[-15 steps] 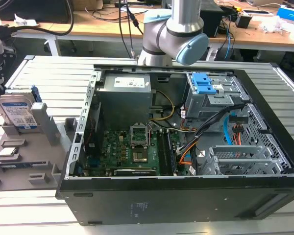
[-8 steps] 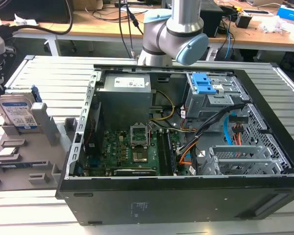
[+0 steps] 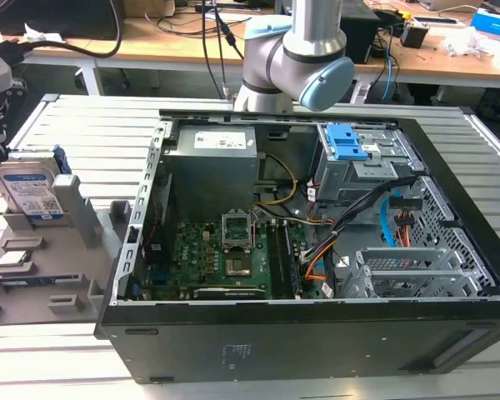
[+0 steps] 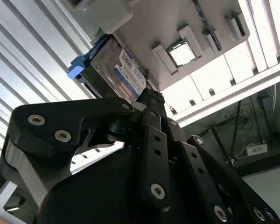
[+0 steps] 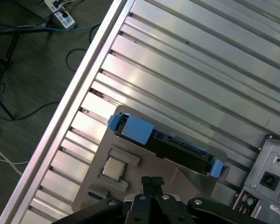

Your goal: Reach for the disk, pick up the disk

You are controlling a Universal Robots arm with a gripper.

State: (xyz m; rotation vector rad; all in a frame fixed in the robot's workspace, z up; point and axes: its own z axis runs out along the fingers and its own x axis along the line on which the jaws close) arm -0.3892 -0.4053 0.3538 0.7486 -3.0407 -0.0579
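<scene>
One disk [image 3: 31,190], one open computer case [image 3: 275,346] — one grey holder [image 3: 82,223].

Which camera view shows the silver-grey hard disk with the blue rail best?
The exterior view: the flat silver-grey hard disk stands upright, label facing out. The second wrist view shows the disk slanted; the first wrist view, its blue-railed edge.

Lower edge of the disk [image 3: 29,187] behind the grey stand [image 3: 77,215]; arm [image 3: 304,54] partly beyond the exterior view's top.
</scene>
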